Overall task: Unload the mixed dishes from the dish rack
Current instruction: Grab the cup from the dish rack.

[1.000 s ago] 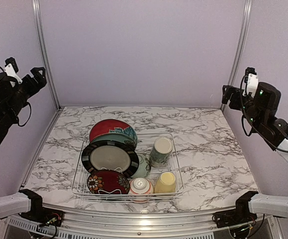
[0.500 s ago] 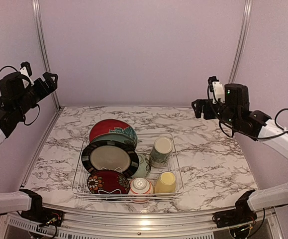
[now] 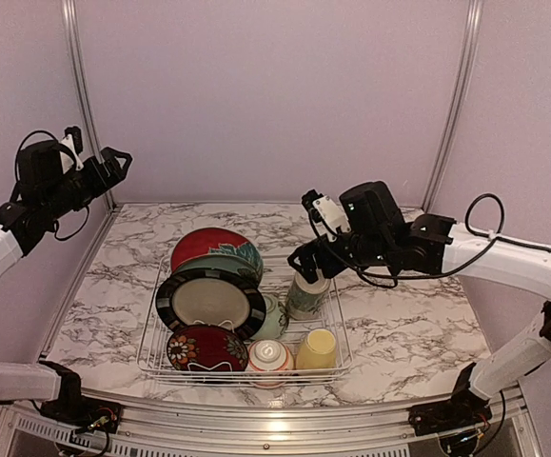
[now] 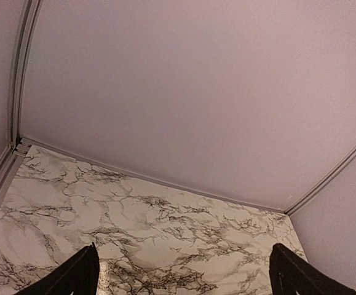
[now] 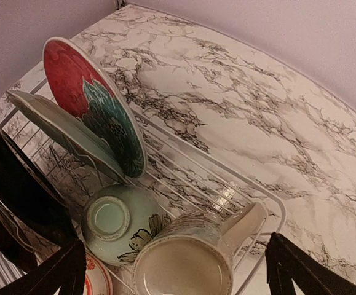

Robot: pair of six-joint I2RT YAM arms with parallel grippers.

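Now poised over the dish rack [image 3: 341,328] in the middle of the bench [image 3: 408,314], the right pincer [image 3: 305,255] is held fully open and empty, just above the patterned tall cup [image 5: 184,264] standing base up at the rack's right side. A clean lift is best made by closing across the cup's upturned base and drawing straight up, clear of the pale green bowl [image 5: 111,219] alongside. The left pincer [image 3: 113,163] is held wide open, empty, high at the left.

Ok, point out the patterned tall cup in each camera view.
Top external: patterned tall cup stands in the dish rack's right half, behind the yellow cup.
Left wrist: not in it.
Right wrist: the cup sits bottom centre, base facing the camera.
Shared landmark: pale green bowl just left of it.
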